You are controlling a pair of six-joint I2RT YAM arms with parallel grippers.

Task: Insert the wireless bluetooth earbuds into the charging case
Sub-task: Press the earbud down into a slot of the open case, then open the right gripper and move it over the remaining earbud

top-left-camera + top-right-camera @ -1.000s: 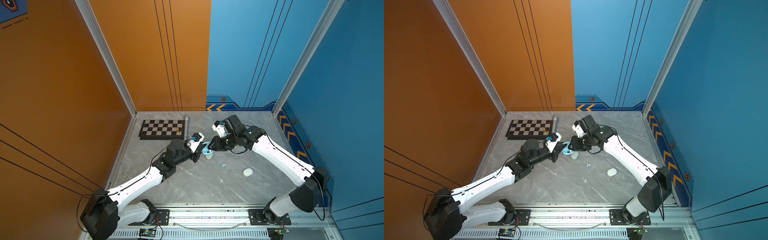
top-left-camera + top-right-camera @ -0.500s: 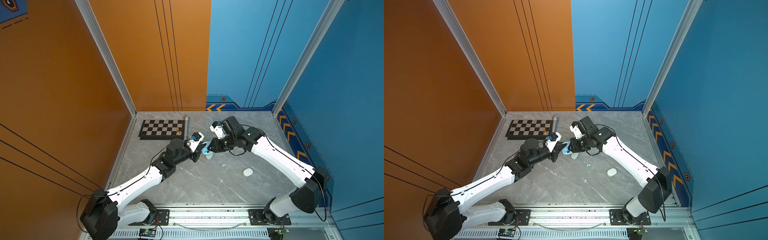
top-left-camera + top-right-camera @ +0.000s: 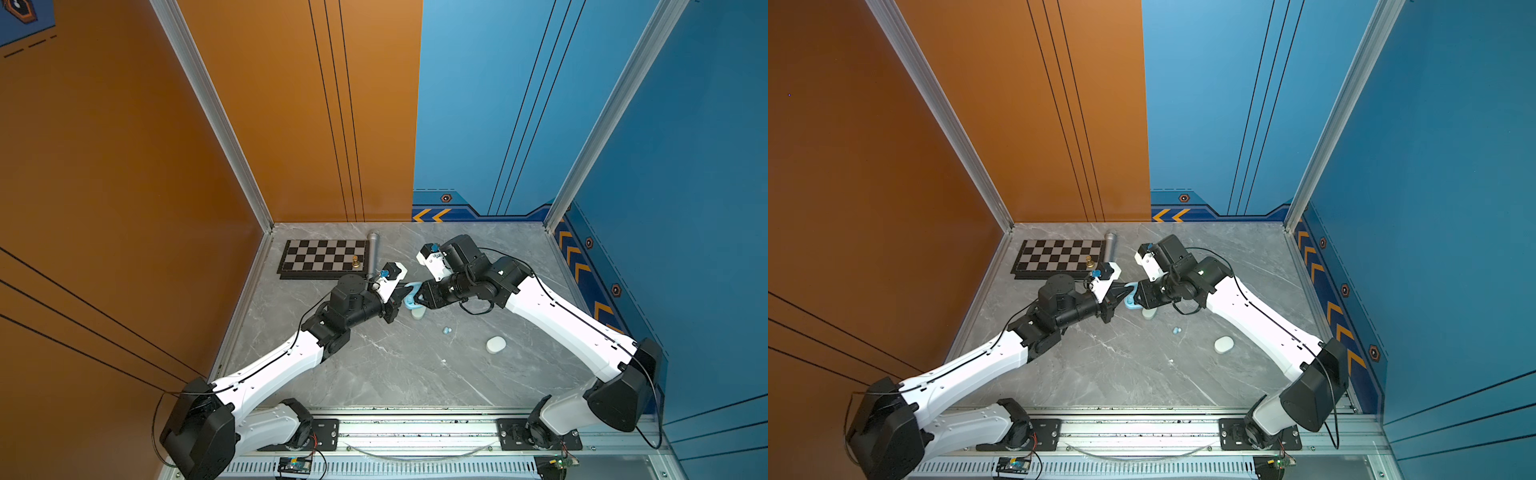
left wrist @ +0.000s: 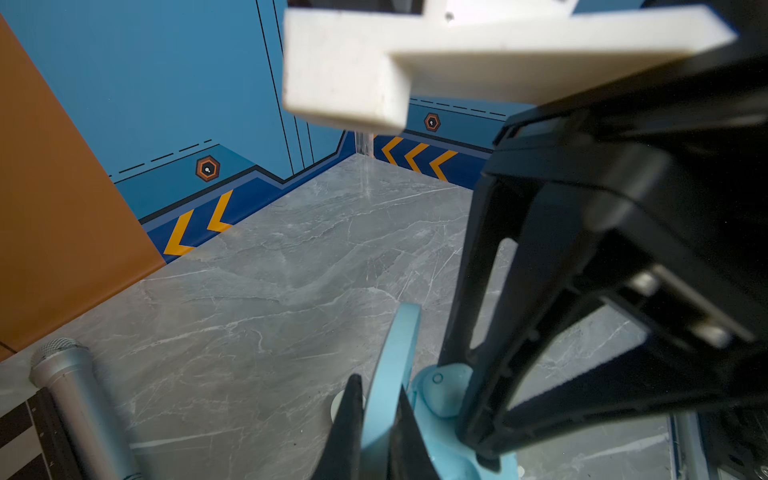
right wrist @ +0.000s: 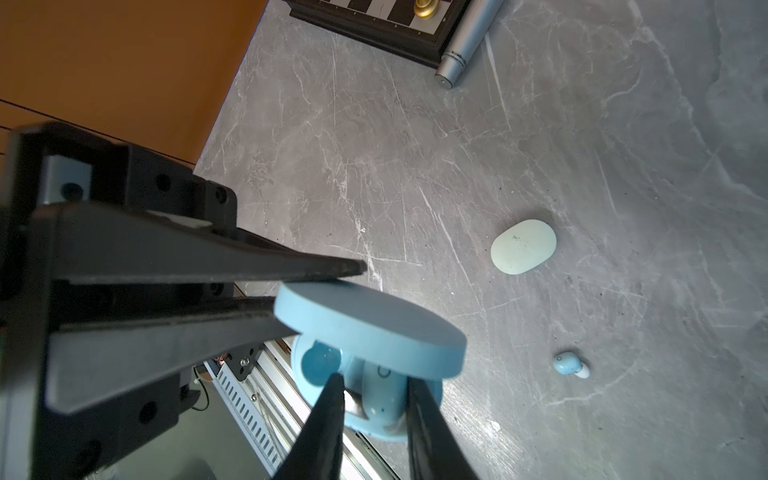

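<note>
Left gripper (image 4: 376, 386) is clamped on the raised lid (image 5: 370, 328) of the blue case (image 5: 374, 428), while the right gripper (image 5: 376, 384) stands narrowly parted, its fingertips (image 5: 334, 390) straddling a blue bud (image 5: 382, 395) seated in the case, with a sliver of gap on one side. That bud bears a small ring mark. In a top view a loose bud (image 3: 446, 331) lies on the table (image 3: 374, 365) at about five o'clock from the right gripper, apart from it; a mint case (image 3: 417, 314) sits at six.

Open case (image 3: 411, 296) near table (image 3: 374, 370) middle. Chessboard (image 3: 322, 259) at its 10 o'clock, chess piece (image 3: 355, 262) on it. Microphone (image 3: 372, 255) along chessboard's 3 o'clock edge. Shut case (image 3: 418, 314) just beside open case, 5 o'clock. Loose earbud (image 3: 446, 331) further out, 4 o'clock; last case (image 3: 496, 344) beyond.
</note>
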